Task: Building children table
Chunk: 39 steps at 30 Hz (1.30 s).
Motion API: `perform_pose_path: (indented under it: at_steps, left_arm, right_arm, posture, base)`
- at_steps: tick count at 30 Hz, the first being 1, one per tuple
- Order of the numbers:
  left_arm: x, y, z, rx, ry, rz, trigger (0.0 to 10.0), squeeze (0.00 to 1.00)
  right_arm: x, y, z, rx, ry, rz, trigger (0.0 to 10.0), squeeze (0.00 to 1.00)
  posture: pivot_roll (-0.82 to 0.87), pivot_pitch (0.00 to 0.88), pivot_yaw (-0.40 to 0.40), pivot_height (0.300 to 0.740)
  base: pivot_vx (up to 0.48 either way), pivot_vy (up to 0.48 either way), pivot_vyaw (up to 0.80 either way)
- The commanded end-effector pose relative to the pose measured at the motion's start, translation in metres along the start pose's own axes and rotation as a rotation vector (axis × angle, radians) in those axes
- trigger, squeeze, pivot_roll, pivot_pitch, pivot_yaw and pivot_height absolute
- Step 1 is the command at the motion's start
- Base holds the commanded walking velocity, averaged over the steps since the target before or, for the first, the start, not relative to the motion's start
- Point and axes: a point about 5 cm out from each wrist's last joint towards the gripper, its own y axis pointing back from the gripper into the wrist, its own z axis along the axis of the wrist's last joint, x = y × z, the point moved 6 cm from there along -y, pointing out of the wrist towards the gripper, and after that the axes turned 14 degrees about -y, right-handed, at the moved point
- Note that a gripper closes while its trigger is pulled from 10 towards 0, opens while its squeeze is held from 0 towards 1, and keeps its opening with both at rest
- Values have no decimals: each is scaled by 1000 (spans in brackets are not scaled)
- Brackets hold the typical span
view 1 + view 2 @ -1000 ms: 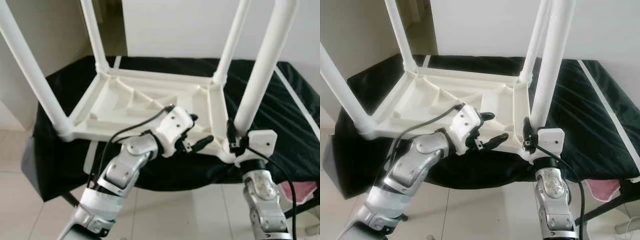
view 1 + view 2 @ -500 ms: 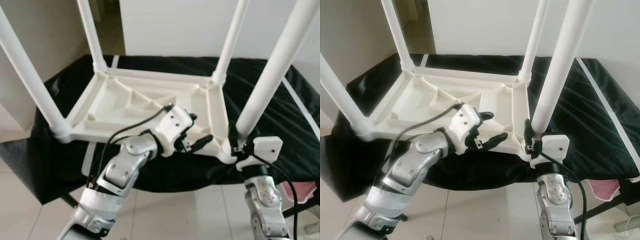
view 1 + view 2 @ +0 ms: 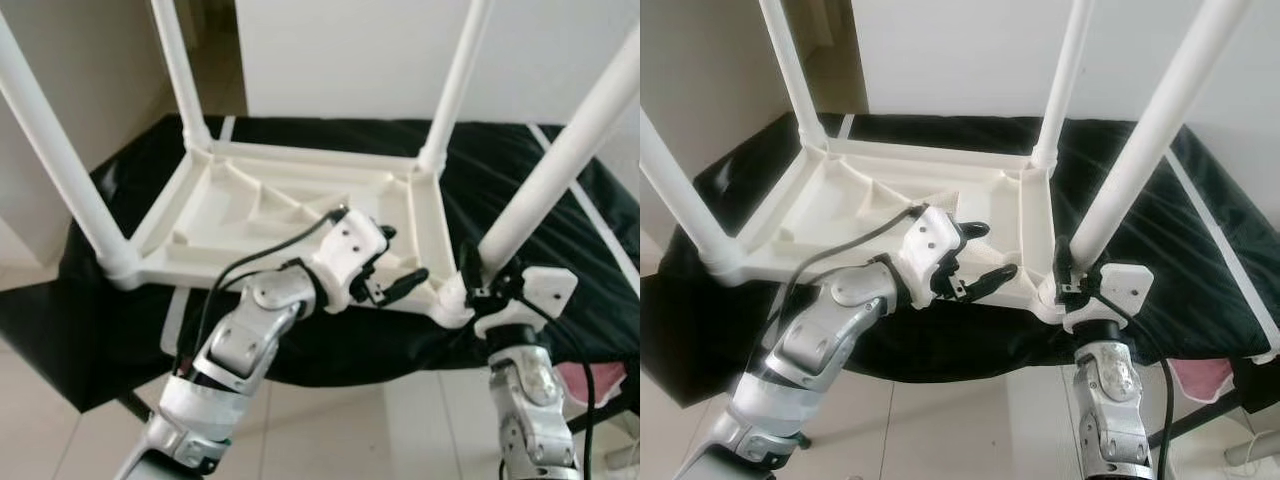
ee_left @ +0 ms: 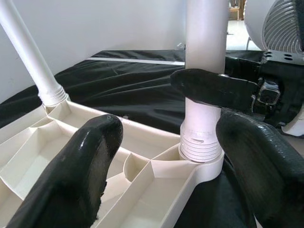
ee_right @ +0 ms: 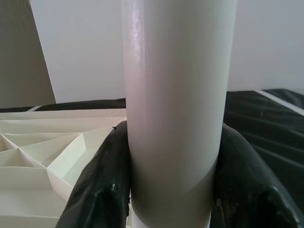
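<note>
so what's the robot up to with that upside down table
The white children's table lies upside down on a black-covered surface, four legs pointing up. The right gripper has its jaws shut on the near right leg just above its threaded socket. The left gripper sits open beside that corner, over the near edge of the frame, holding nothing.

Left arm comes up from the lower left of the frame, elbow bent, wrist angled toward the middle. The left gripper point(image 3: 393, 262) sits about center frame with its two black fingers point(image 4: 83, 166) spread wide apart, nothing between them. Right arm rises straight up at the lower right, and the right gripper point(image 3: 478, 283) has its fingers point(image 5: 102, 175) clamped on both sides of a white table leg point(image 5: 175, 95).
</note>
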Motion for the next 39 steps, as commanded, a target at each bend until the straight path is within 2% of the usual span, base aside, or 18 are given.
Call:
perform_pose_path:
  at_steps: [1,8,12,14,22,27,34,39]
  left_arm:
    - [-2,0,1,-2,10,-11,10000,0]
    - [-3,0,1,-3,10,-12,10000,0]
    - [-4,0,2,-4,11,-11,10000,0]
    - [-3,0,2,-4,11,-9,10000,0]
    - [-2,0,2,-3,13,-5,10000,0]
    - [-2,0,3,-6,12,-8,10000,0]
    - [-2,0,3,-6,14,-7,10000,0]
    - [-1,1,3,-4,15,-3,10000,0]
  right_arm:
    - [-17,13,-47,215,-37,-88,10000,0]
    - [-12,9,-44,213,-22,-67,10000,0]
    - [-7,15,-46,212,11,-36,10000,0]
    - [-5,21,-42,172,44,-9,10000,0]
    - [-2,25,-32,100,39,8,10000,0]
    - [12,26,-25,59,198,97,10000,0]
    - [19,28,-25,59,262,156,10000,0]
    - [19,30,-29,72,236,162,10000,0]
  posture:
    - [-64,24,0,740]
    - [-64,20,-4,740]
    - [-62,18,-9,740]
    - [-59,18,-12,740]
    - [-63,19,-6,740]
    - [-65,21,-1,740]
    - [-64,26,0,740]
    - [-63,31,-1,740]
  base:
    - [0,0,0]
    - [0,0,0]
    - [0,0,0]
    - [0,0,0]
    - [0,0,0]
    - [0,0,0]
    - [0,0,0]
    - [0,0,0]
